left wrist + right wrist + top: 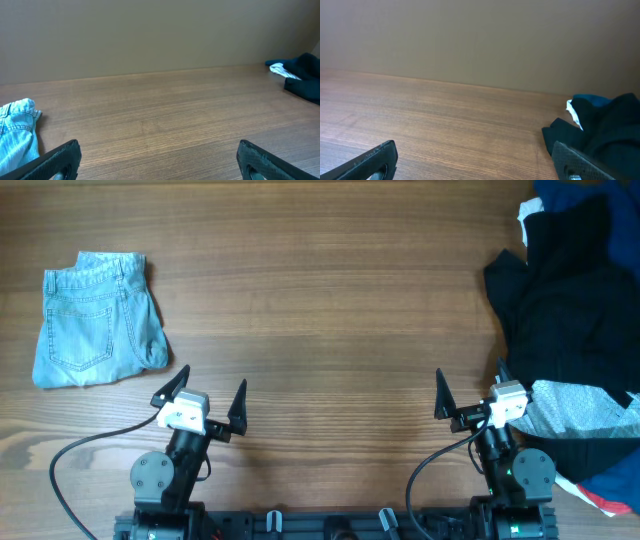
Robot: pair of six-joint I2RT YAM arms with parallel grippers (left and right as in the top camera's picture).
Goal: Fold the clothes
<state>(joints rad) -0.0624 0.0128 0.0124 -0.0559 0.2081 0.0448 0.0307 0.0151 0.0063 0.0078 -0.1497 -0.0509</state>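
The clothes, a crumpled pair of black shorts (570, 310) with a pale pocket lining (575, 408) showing, lie in a heap at the table's right edge. In the right wrist view the black shorts (605, 125) sit just past my right finger. My right gripper (470, 392) stands open near the front edge, right beside the heap's left side, with nothing between its fingers (580, 160). My left gripper (205, 392) stands open over bare wood at the front left, far from the black shorts (305, 80).
Folded light-blue denim shorts (95, 320) lie at the left, behind my left gripper (159, 160). A dark blue garment (570, 195) and a white one (527, 215) lie at the back of the heap. Blue and red fabric (610, 480) lies at the front right corner.
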